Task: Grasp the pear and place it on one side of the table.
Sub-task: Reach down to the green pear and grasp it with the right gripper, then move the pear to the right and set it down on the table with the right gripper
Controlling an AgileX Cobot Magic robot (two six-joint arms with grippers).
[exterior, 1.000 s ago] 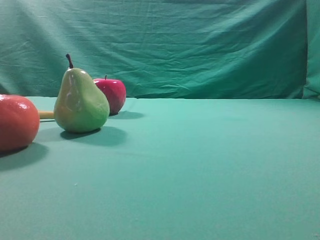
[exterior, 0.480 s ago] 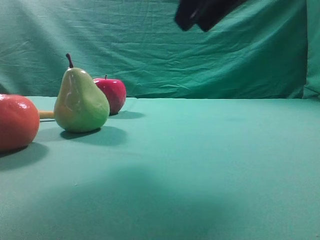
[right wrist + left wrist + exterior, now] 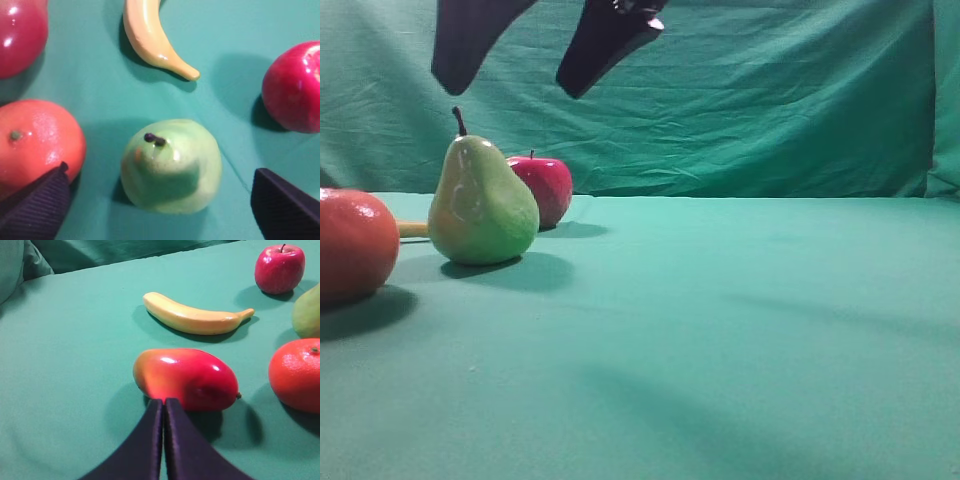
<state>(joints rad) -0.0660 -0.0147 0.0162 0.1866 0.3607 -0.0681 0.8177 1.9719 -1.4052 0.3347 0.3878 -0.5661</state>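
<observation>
The glossy yellow-green pear [image 3: 480,205] stands upright on the teal table [image 3: 740,320], at the left, its brown stem pointing up. My right gripper [image 3: 510,88] hangs open just above it, one dark finger [image 3: 470,45] to the left of the stem and the other to the right, touching nothing. From the right wrist I look straight down on the pear [image 3: 170,165], which sits between the spread jaws of that gripper [image 3: 160,172]. The pear's edge [image 3: 307,315] shows in the left wrist view, where my left gripper [image 3: 164,401] is shut and empty, close to a red-yellow mango [image 3: 187,379].
A red apple [image 3: 542,188] sits right behind the pear. A large orange-red fruit [image 3: 355,245] lies to its left, close to my right gripper's left finger [image 3: 35,205]. A banana [image 3: 192,317] lies further back. Wrinkled green cloth [image 3: 770,100] hangs behind the table.
My right gripper came into the exterior view from the upper right, moved left until it hung over the pear, and spread its jaws wide. The fruit has not moved.
</observation>
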